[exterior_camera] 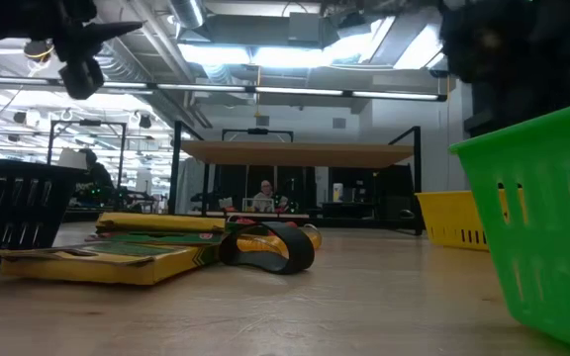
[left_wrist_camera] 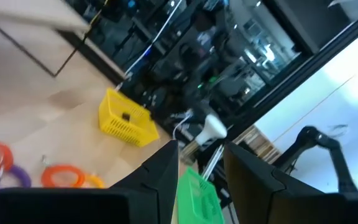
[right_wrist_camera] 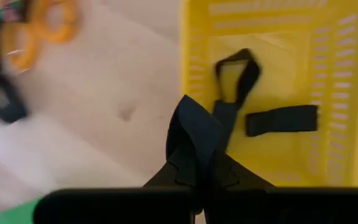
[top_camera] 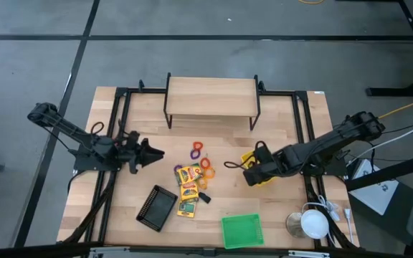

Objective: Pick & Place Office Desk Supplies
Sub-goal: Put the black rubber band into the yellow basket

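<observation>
Several flat yellow crayon boxes [top_camera: 187, 189] [exterior_camera: 117, 257] lie near the table's middle, with a black clip [top_camera: 204, 197] [exterior_camera: 270, 247] on the table beside them. Purple, red and orange rings [top_camera: 203, 159] [left_wrist_camera: 61, 176] lie just beyond the boxes. My right gripper [top_camera: 250, 173] [right_wrist_camera: 194, 121] is shut over the yellow bin [top_camera: 262, 170] [right_wrist_camera: 328, 93], with a black clip [right_wrist_camera: 232, 93] at its tips. Another black piece [right_wrist_camera: 281, 119] lies on the bin's floor. My left gripper [top_camera: 153, 153] [left_wrist_camera: 201, 171] hangs open above the table, left of the boxes, touching nothing. My right gripper pinches a black clip by its dark body [right_wrist_camera: 197, 127] between the two shut fingers. The clip's flat band loop [right_wrist_camera: 240, 68] sticks out past the fingertips over the yellow bin's floor. I cannot tell whether the clip rests on the floor or hangs clear.
A green bin [top_camera: 241, 230] [exterior_camera: 542, 227] stands at the near edge, and a black mesh tray [top_camera: 156, 207] [exterior_camera: 8, 203] near left of the boxes. A wooden shelf [top_camera: 212, 100] stands at the far edge. White items [top_camera: 312, 222] sit at the near right corner.
</observation>
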`<state>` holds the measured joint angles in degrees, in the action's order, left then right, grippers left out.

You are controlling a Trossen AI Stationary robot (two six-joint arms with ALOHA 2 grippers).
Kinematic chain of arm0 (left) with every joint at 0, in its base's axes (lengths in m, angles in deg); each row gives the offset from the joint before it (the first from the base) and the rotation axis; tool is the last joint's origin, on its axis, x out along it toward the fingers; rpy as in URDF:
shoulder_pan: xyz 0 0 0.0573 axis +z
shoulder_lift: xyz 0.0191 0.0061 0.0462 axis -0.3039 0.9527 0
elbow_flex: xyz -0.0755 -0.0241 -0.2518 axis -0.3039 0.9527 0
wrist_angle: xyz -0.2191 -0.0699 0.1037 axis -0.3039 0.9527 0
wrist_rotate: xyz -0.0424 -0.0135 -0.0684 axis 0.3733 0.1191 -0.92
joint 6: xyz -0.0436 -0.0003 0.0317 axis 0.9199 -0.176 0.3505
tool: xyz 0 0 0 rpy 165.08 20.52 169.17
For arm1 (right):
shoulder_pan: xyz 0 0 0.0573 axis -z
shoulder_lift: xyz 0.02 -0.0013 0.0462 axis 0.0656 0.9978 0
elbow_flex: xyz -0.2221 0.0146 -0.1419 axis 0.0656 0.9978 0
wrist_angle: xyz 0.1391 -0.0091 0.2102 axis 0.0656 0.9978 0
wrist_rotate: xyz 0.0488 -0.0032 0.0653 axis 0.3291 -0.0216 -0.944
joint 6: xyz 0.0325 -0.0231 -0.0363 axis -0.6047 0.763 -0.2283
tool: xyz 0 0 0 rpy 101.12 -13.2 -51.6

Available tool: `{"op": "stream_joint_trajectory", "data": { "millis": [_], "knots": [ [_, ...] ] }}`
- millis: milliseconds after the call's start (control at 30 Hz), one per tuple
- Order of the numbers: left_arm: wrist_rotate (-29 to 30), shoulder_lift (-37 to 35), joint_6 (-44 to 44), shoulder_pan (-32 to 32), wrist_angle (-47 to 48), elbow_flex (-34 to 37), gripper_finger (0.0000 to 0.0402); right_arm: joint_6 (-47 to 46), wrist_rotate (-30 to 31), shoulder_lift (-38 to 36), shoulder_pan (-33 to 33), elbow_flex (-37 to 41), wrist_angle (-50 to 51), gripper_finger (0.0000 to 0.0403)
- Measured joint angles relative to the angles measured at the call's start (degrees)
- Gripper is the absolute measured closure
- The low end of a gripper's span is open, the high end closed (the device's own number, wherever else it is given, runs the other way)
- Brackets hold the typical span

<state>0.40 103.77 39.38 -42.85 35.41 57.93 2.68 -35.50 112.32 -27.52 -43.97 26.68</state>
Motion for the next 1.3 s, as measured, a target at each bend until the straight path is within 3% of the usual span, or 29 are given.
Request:
{"op": "stream_joint_trajectory", "data": {
  "millis": [400,500,767,933,1167,1300],
  "knots": [
    [0.03,0.04,-0.9,1.3,-0.14,0.0,0.0276,-3.12,-0.1,-0.09,2.45,5.44,0.61,0.0391],
    [0.53,0.04,-0.91,1.3,-0.01,0.0,0.0276,-3.09,-2.28,-0.09,3.6,5.44,0.49,0.0357],
    [1.97,0.04,-1.42,1.3,0.23,0.0,0.0276,-2.44,-2.13,-0.09,4.16,5.44,1.32,0.022],
    [2.78,0.04,-1.78,1.3,0.23,0.0,0.0276,-3.89,-1.66,-0.09,4.14,5.44,1.35,0.0173],
    [3.47,0.04,-1.76,1.3,0.23,0.0,0.0276,-2.81,1.82,-0.09,4.31,0.9,1.22,0.0166],
    [3.57,0.04,-1.75,1.41,1.73,0.0,0.0276,3.56,5.54,-0.09,4.85,-4.12,-6.72,0.0175]
  ]
}}
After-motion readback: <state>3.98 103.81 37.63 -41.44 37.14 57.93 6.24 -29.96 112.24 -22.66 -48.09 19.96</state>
